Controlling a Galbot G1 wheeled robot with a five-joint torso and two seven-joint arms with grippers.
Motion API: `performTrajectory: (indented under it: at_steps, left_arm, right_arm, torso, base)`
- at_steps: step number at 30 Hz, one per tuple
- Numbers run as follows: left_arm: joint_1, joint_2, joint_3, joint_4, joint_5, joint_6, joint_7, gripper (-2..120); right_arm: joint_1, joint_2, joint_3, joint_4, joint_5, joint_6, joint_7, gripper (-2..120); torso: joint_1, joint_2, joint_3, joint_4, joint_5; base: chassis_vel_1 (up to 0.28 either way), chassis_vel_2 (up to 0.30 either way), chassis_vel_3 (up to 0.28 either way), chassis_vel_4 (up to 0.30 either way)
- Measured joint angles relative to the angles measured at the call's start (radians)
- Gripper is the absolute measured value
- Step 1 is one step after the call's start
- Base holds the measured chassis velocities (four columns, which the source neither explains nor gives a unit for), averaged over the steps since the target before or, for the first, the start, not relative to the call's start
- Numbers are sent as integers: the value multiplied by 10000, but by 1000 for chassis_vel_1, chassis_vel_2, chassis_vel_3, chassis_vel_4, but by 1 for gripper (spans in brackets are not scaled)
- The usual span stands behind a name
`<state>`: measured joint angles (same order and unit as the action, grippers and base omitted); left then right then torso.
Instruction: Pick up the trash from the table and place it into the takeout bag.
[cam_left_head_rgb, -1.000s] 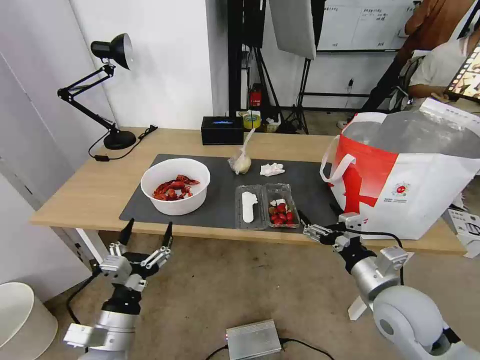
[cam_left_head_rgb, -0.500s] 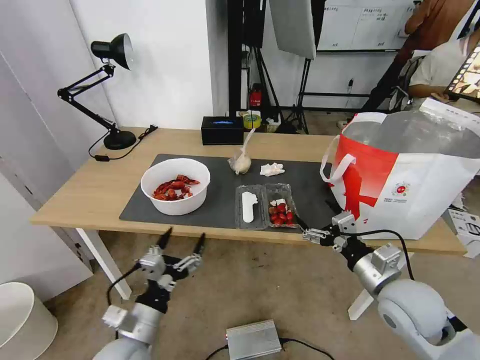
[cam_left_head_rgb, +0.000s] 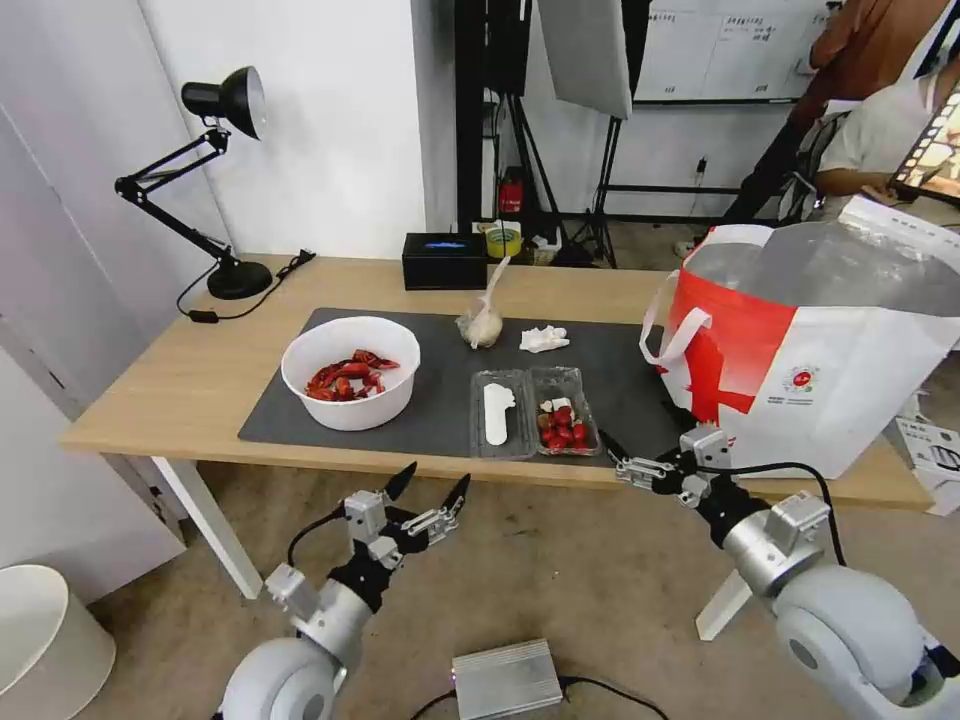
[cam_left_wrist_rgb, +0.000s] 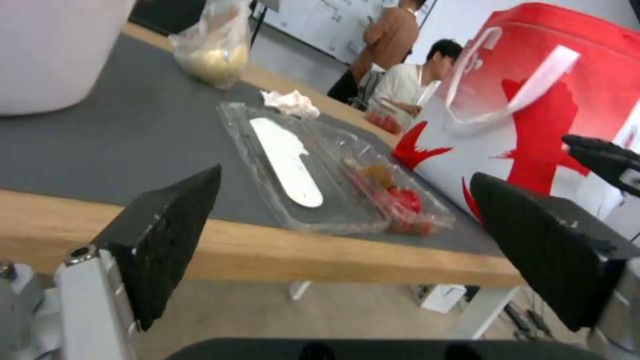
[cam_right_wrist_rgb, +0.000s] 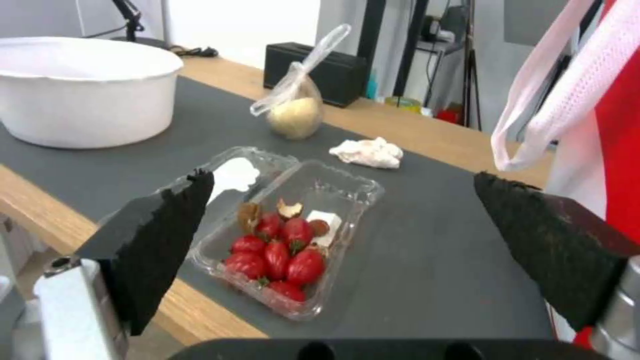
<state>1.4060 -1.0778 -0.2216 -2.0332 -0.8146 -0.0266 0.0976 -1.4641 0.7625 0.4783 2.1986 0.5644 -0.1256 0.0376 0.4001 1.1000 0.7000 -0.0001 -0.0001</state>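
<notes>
Approach step: right gripper (cam_left_head_rgb: 638, 453), jaws spread, sits at table (cam_left_head_rgb: 180, 380) edge near clamshell tray (cam_left_head_rgb: 532, 411); left gripper (cam_left_head_rgb: 430, 487) spread, below edge; next needs reach-in + pinch tray rim.

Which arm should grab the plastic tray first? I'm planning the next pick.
Probably the right. The right gripper is open at the table edge beside the tray, near the bag. The left gripper, also open, hangs lower, below the edge.
</notes>
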Motion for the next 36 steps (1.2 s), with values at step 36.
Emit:
performTrajectory:
  at_steps: [36]
  left_arm:
    - [-3438, -32, 2406, 860, -129, 2892, -3315, 100]
  right_arm:
    - [-665, -814, 1367, 634, 942, 70, -19, 98]
  torso:
    - [0, 0, -1, 0, 2]
  base:
    - [0, 0, 0, 0]
